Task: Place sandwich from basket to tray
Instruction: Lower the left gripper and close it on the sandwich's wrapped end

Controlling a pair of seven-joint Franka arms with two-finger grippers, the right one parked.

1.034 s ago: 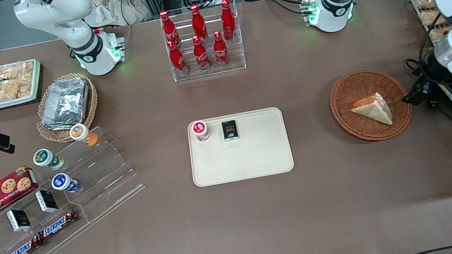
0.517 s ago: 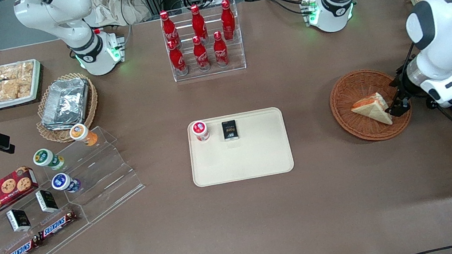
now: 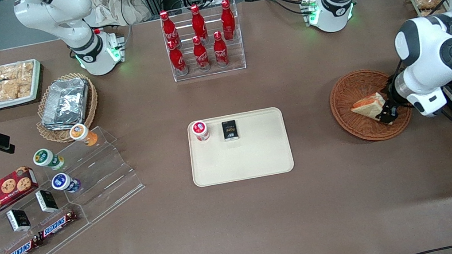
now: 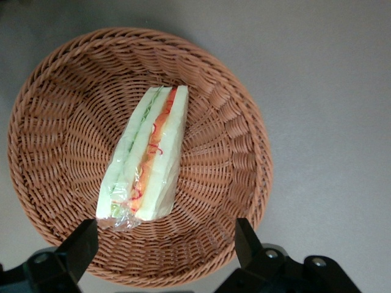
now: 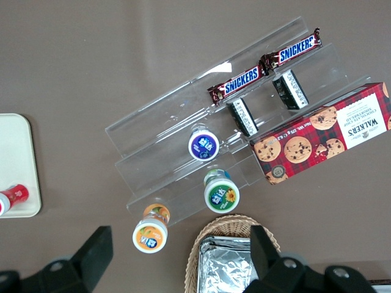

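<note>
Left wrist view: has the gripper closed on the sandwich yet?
No. The gripper is open above the basket, its fingers apart from the sandwich.

- The sandwich [image 3: 370,107] is lying in the basket [image 3: 354,85], which is sitting near the working arm's end of the table [image 3: 331,201].
- The gripper [image 3: 387,115] is hanging high over the basket, well clear of the sandwich.
- The tray [image 3: 253,158] is resting mid-table, well apart from the basket.
- A red-lidded cup [image 3: 200,130] and a small black packet [image 3: 230,129] are standing side by side along the tray's edge farthest from the camera.
- A clear rack of red bottles [image 3: 200,36] is standing near the table's edge farthest from the camera.
</note>
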